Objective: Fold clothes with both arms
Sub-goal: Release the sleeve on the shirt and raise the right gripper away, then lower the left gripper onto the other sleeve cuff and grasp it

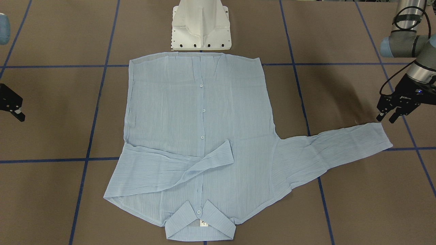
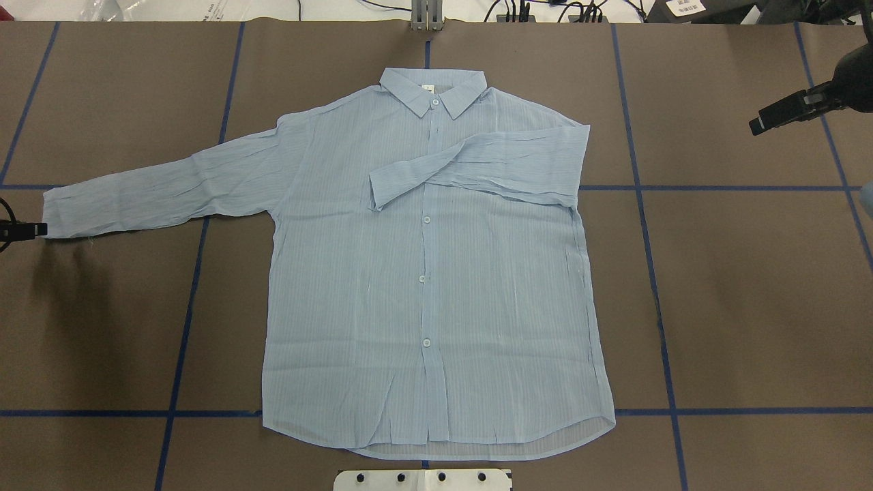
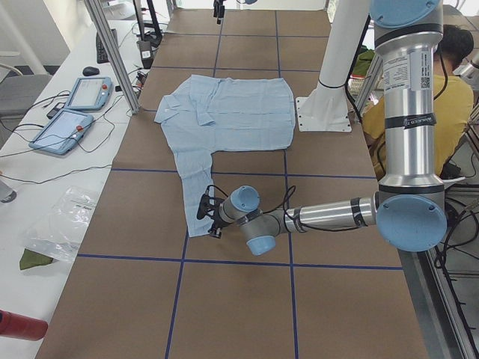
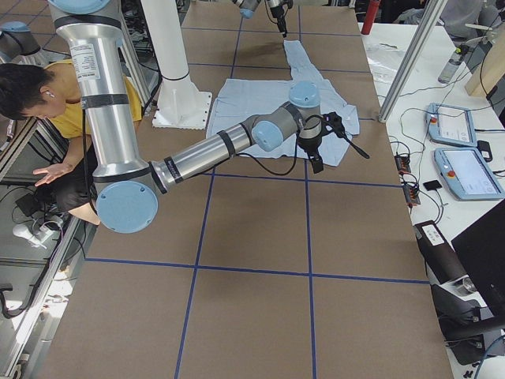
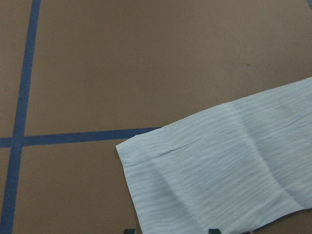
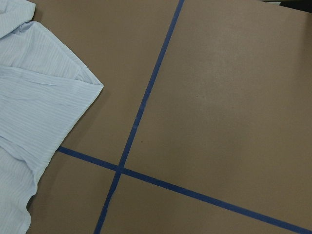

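Observation:
The pale-blue striped shirt (image 1: 197, 112) (image 2: 423, 293) lies flat and buttoned, front up, with its collar at the far edge from the robot. One sleeve is folded across the chest (image 2: 477, 164). The other sleeve (image 2: 170, 187) stretches straight out to the robot's left. My left gripper (image 1: 386, 118) (image 2: 31, 230) hovers open right by that sleeve's cuff (image 5: 219, 175), holding nothing. My right gripper (image 1: 17, 114) (image 2: 760, 125) hangs open over bare table, well off the shirt's folded side. In the right wrist view only the folded shoulder corner (image 6: 34, 107) shows.
The white pedestal base (image 1: 201, 27) stands just behind the shirt's hem. Blue tape lines (image 2: 641, 204) grid the brown table. A person in a yellow top (image 3: 441, 97) sits behind the robot. Tablets (image 3: 75, 112) lie on a side bench.

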`<act>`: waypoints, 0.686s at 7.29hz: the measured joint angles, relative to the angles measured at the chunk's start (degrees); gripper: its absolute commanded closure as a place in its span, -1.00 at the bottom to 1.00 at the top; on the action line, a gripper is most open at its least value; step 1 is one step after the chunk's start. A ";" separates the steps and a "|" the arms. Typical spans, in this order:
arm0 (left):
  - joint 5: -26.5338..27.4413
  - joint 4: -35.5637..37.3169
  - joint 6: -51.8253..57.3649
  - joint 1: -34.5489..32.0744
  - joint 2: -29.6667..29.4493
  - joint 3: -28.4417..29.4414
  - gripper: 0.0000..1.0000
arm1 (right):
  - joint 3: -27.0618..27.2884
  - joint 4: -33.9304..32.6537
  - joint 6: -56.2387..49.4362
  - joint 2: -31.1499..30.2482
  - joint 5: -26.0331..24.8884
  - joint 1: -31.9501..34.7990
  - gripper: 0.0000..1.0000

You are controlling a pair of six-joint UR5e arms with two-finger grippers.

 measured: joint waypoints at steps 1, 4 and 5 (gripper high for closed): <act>0.94 -0.02 -0.41 0.71 -0.01 0.21 -0.16 | 0.02 0.00 0.02 -0.08 -0.02 0.03 -0.99; 1.64 -0.03 -0.68 1.35 -0.06 0.39 -0.16 | 0.09 0.00 0.01 -0.29 -0.03 0.06 -0.99; 1.68 -0.01 -0.67 1.45 -0.12 0.44 -0.16 | 0.10 0.00 0.03 -0.31 -0.03 0.06 -0.99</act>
